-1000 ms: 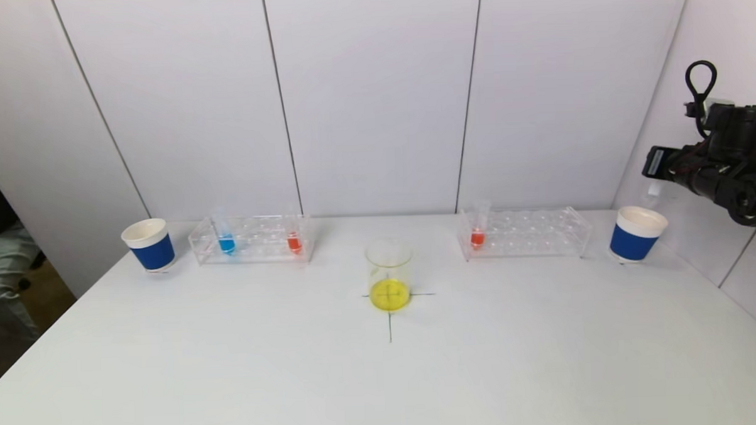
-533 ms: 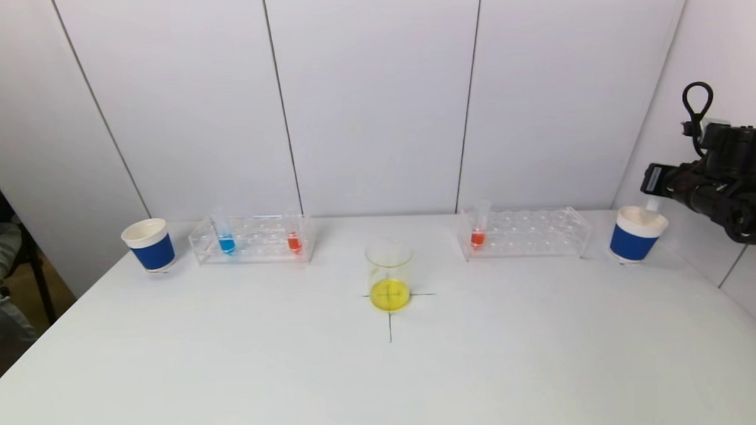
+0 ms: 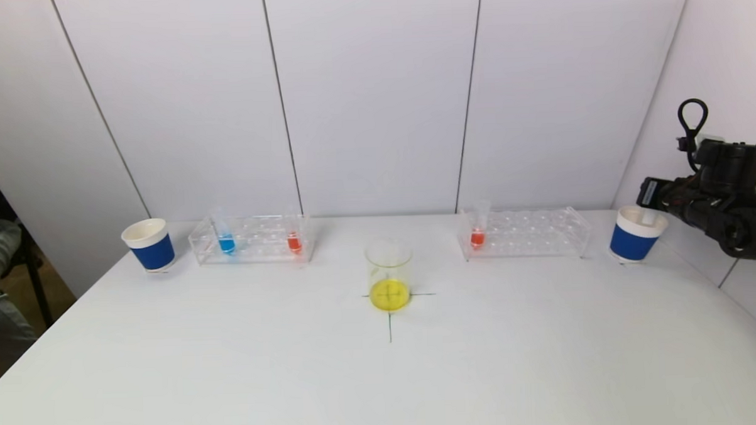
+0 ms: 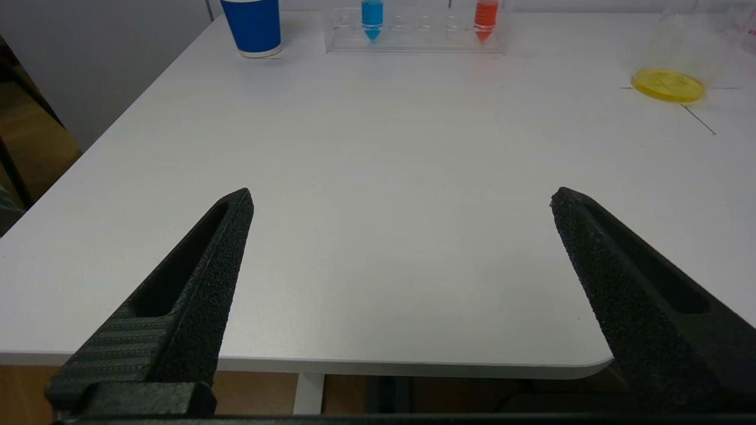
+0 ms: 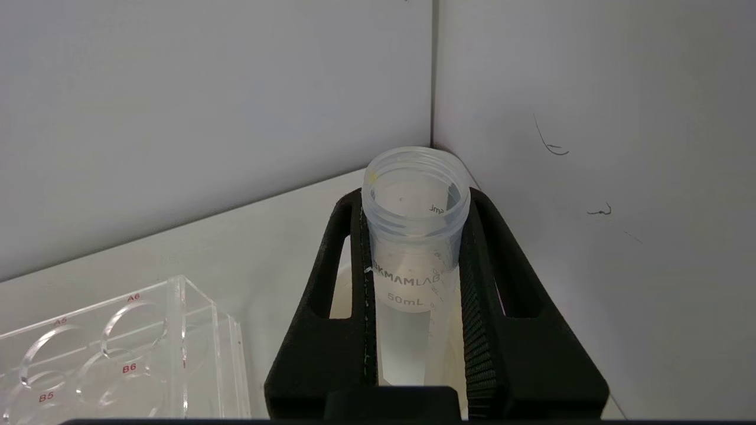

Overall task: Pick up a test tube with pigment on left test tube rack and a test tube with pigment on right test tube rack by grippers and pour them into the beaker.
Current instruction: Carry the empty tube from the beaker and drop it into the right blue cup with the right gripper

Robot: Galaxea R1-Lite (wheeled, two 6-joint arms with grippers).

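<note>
The beaker (image 3: 389, 275) with yellow liquid stands on a cross mark at the table's centre. The left rack (image 3: 253, 239) holds a blue-pigment tube (image 3: 226, 243) and a red-pigment tube (image 3: 294, 242). One red-pigment tube (image 3: 477, 237) stands in the right rack (image 3: 529, 232). My right gripper (image 5: 413, 200) is shut on an empty clear test tube (image 5: 413, 236), held upright with its lower end inside the right blue cup (image 3: 636, 233). My left gripper (image 4: 401, 195) is open and empty, low over the table's near left edge, outside the head view.
A second blue cup (image 3: 149, 244) stands left of the left rack. Walls meet in a corner just behind the right cup. The right rack's end (image 5: 118, 342) lies close beside the right gripper. A person's leg shows at the far left.
My right arm has come down with the empty tube, whose lower end now sits in the right blue cup. The left gripper has stayed still.
</note>
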